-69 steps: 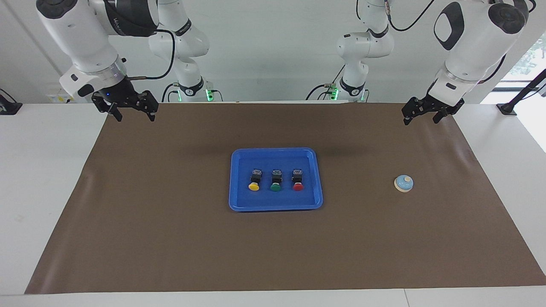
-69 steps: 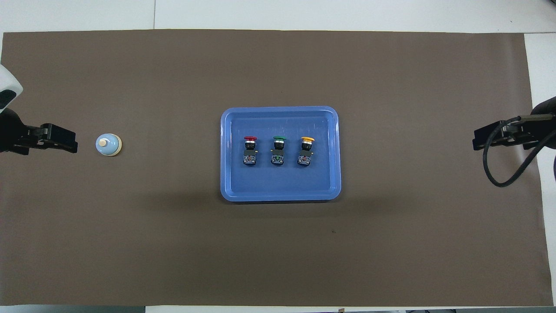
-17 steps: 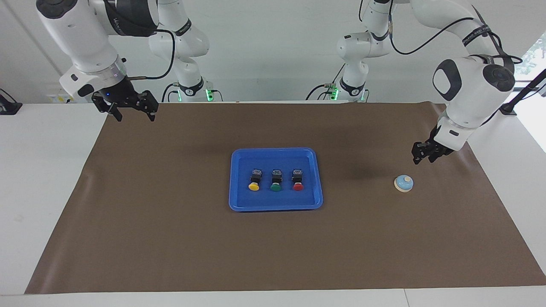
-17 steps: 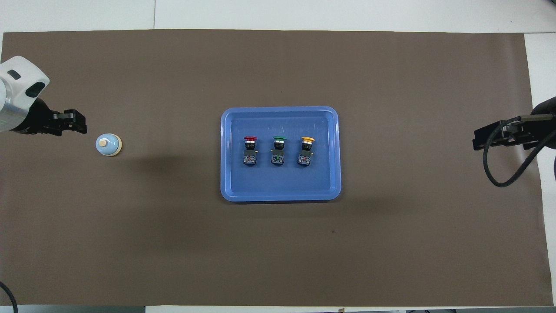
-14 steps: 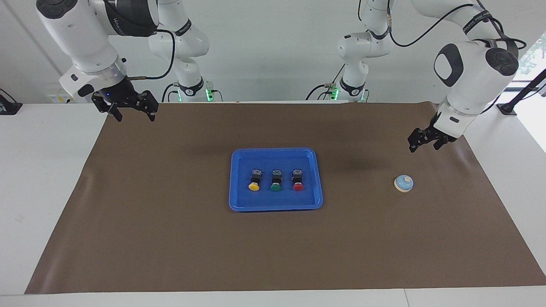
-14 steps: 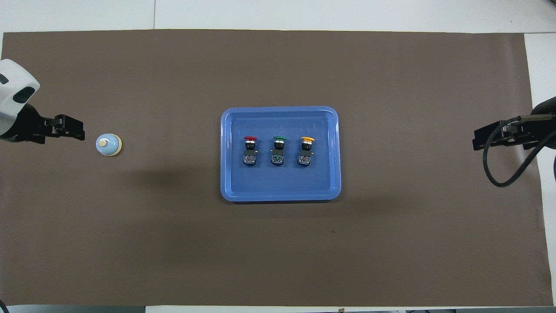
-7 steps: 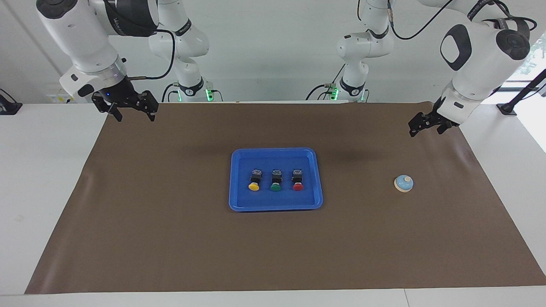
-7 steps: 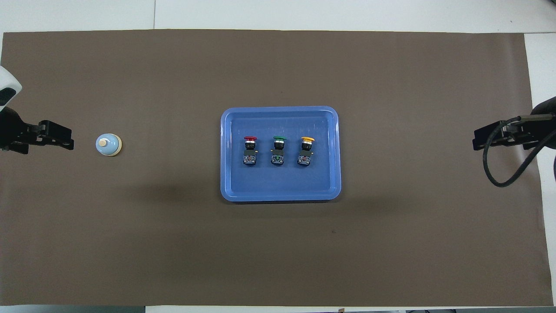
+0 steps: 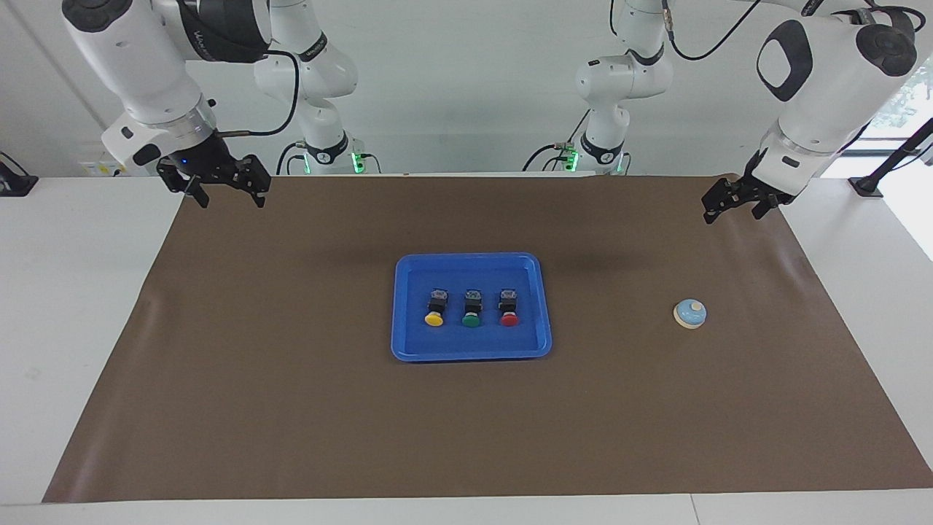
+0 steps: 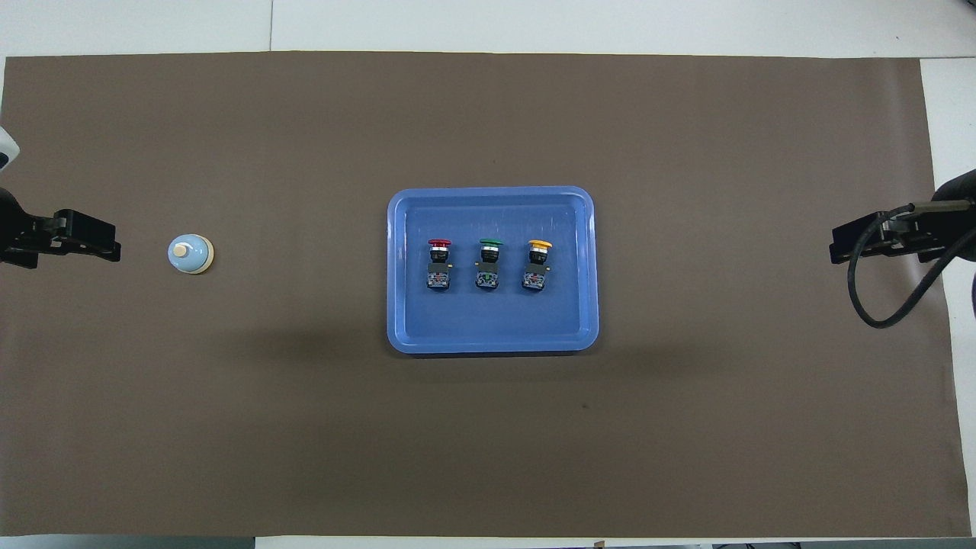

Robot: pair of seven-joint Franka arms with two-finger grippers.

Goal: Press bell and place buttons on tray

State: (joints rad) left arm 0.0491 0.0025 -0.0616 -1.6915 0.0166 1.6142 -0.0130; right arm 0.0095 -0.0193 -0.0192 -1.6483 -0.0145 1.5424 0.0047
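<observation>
Now the left tool [image 9: 736,206] has lifted away from the bell [image 9: 689,313] and hangs over the mat's [image 9: 291,408] edge near the robots, at the left arm's end; whether its fingers are open or closed I cannot tell. Likely the press is done. All three buttons [image 9: 471,306] already lie in a row in the tray [image 9: 408,343] at mid-bench, so little seems left. The right tool [image 9: 221,187], open and empty, waits over the mat's edge at its own end. Nothing blocks either arm.

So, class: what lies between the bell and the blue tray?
Nothing: in the overhead view only bare brown mat separates the bell from the tray.
</observation>
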